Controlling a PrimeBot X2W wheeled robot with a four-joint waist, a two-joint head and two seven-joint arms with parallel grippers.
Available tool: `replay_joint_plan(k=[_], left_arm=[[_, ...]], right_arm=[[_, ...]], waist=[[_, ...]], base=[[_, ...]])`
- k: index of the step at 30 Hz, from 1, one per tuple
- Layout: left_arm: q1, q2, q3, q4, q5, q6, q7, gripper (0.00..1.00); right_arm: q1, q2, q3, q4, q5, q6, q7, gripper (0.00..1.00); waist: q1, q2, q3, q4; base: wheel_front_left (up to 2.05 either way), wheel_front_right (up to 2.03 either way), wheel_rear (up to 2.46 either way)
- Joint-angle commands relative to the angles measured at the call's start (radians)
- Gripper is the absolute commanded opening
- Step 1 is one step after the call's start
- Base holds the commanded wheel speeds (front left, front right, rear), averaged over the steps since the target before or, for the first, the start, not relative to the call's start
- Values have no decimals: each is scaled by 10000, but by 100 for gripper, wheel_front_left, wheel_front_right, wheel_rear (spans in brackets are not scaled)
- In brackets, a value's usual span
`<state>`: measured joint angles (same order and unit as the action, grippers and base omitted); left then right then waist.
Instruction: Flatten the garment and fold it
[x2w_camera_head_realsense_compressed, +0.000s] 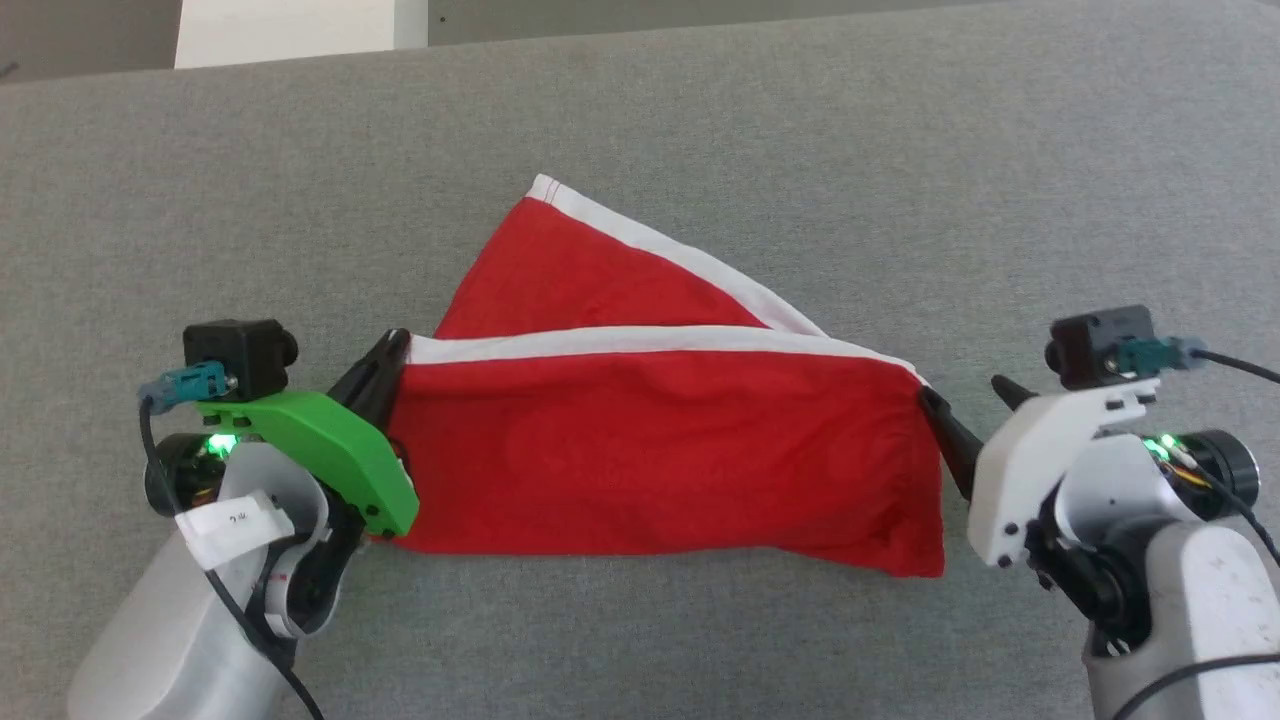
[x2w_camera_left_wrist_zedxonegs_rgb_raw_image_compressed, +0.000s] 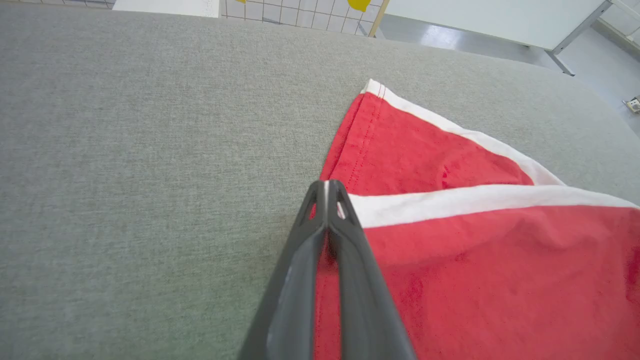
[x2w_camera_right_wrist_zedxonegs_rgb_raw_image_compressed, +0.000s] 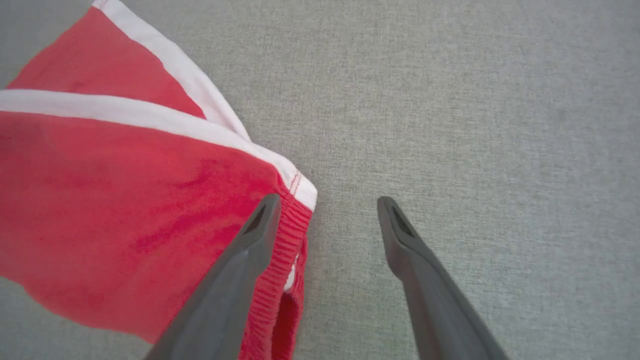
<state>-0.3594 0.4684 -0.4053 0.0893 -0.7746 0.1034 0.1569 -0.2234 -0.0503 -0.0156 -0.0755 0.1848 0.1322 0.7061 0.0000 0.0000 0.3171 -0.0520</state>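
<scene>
The garment, red shorts with white stripes, lies on the grey surface with one leg folded up toward the back. My left gripper is shut on its left corner, right at the white stripe. In the left wrist view the fingertips meet on that hem corner of the garment, with red cloth showing between the fingers lower down. My right gripper stands open at the ribbed waistband end. In the right wrist view one finger lies over the waistband of the garment, the other over bare surface.
The grey padded table spreads on all sides of the shorts. Its far edge runs along the top, with a white block behind it. The left wrist view shows a white table and floor beyond the edge.
</scene>
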Motion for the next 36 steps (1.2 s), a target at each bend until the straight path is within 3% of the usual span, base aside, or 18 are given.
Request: replay_joint_plan(k=[1, 10, 11, 12, 14, 26, 32, 36], left_arm=[[135, 6, 8, -173, -41, 54, -58, 0], [256, -31, -101, -562, -48, 131, -32, 0], [259, -22, -108, -570, -40, 140, -31, 0], [264, -16, -109, -577, -40, 149, -29, 0], [279, 5, -107, -590, -38, 172, -24, 0], [149, 159, 113, -594, -44, 244, -217, 0], [-1360, 424, 219, -244, -21, -159, 221, 0], [-3113, 576, 245, 514, 44, -612, 689, 0]], right_arm=[[-294, 1, 100, 144, -247, -15, 72, 100], [-1048, 1, 425, 1470, -442, -15, 184, 100], [-1082, 1, 464, 1571, -381, -15, 181, 61], [-1108, 1, 482, 1626, -334, -15, 142, 35], [-1143, 1, 520, 1729, -281, -15, 58, 0], [-1013, 1, 670, 1407, 210, -15, -141, 0], [-2095, 1, 739, 1268, 1150, -15, 521, 0], [-3727, 1, 737, 1615, 1720, -15, 1093, 0]], waist=[[0, 0, 109, 111], [0, 0, 301, 278], [0, 0, 300, 274], [0, 0, 298, 267], [0, 0, 289, 243], [0, 0, -164, 133], [0, 0, -627, 261], [0, 0, -678, 259]], base=[[0, 0, 0], [0, 0, 0], [0, 0, 0], [0, 0, 0], [0, 0, 0], [0, 0, 0], [0, 0, 0], [0, 0, 0]])
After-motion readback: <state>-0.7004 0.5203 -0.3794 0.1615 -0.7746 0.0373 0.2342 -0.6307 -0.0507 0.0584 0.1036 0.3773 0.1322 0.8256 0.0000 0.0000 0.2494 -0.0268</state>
